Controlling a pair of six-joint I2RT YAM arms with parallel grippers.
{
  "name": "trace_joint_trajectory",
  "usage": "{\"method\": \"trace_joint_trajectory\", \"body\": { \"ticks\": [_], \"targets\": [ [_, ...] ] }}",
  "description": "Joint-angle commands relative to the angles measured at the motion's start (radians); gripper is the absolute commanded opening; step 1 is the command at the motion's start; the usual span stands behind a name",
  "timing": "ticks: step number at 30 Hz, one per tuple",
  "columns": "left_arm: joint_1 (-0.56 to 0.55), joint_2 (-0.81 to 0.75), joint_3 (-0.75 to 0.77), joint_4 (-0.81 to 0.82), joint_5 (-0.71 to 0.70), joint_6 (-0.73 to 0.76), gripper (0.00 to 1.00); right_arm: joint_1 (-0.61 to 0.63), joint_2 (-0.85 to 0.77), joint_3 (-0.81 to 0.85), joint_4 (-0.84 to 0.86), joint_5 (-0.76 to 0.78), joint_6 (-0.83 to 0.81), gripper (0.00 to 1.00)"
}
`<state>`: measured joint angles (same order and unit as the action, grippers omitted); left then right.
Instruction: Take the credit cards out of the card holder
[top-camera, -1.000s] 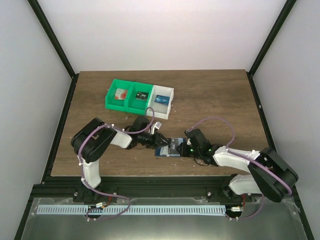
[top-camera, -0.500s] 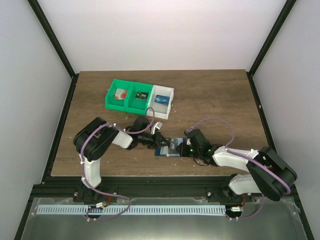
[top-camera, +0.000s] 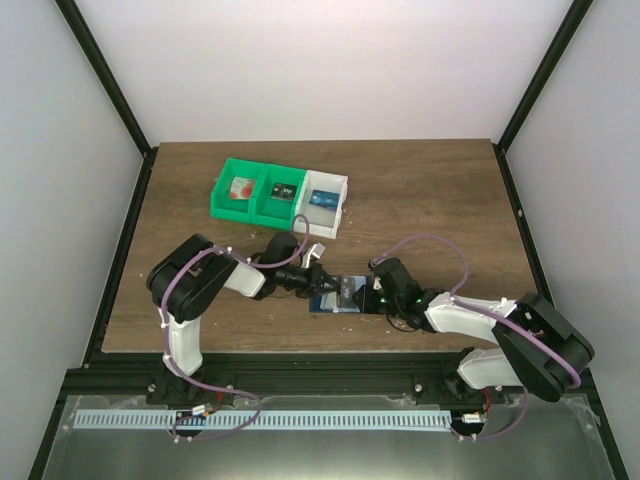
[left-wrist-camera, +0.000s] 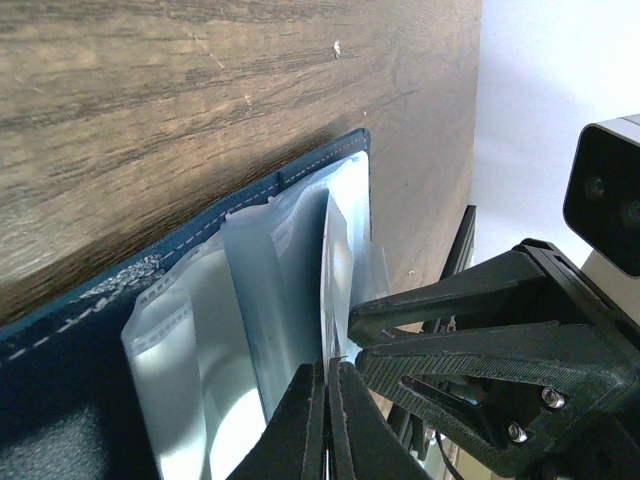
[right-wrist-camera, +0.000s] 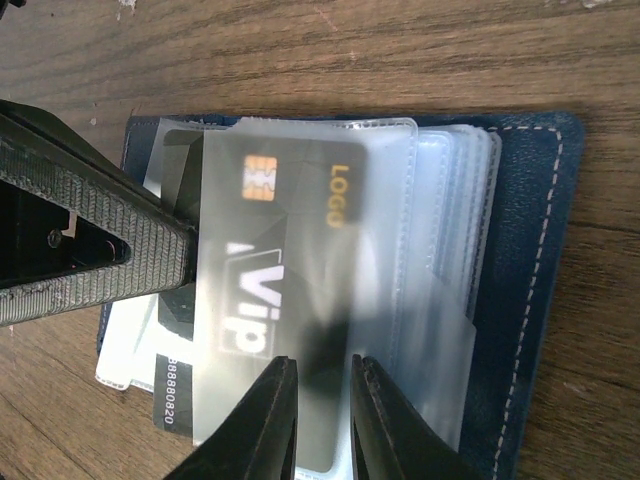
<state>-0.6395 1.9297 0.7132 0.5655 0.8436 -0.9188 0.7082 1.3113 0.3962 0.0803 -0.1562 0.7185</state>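
Note:
The navy card holder (top-camera: 337, 300) lies open near the table's front edge, its clear pocket sleeves (right-wrist-camera: 450, 250) fanned out. The credit card in it is black, printed "VIP" and "LOGO" (right-wrist-camera: 270, 260). It sits in the top sleeve and sticks out toward the left arm. My left gripper (left-wrist-camera: 328, 365) is shut on that thin card edge (left-wrist-camera: 335, 260); its black fingers (right-wrist-camera: 100, 250) show at the left of the right wrist view. My right gripper (right-wrist-camera: 325, 362) stands narrowly open, tips down on the sleeve over the card. From above, the left gripper (top-camera: 318, 281) and right gripper (top-camera: 362, 297) flank the holder.
A green bin (top-camera: 258, 203) and a white bin (top-camera: 325, 215) stand behind the holder. A whitish card with a red spot (top-camera: 238, 188) lies in the left one, a dark card in the middle, a blue card in the white bin. Black frame posts edge the table.
My left gripper has crept slightly right toward the holder. The right arm and the holder have not visibly moved.

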Motion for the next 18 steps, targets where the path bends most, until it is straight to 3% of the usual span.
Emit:
{"method": "trace_joint_trajectory", "body": {
  "ticks": [1, 18],
  "targets": [
    [0.005, -0.008, -0.021, 0.022, 0.005, 0.009, 0.00, -0.006, 0.014, -0.012, -0.009, 0.005, 0.001, 0.17],
    [0.063, -0.138, -0.130, 0.021, -0.036, -0.005, 0.00, -0.006, 0.007, -0.002, -0.022, 0.003, -0.002, 0.18]
  ]
}}
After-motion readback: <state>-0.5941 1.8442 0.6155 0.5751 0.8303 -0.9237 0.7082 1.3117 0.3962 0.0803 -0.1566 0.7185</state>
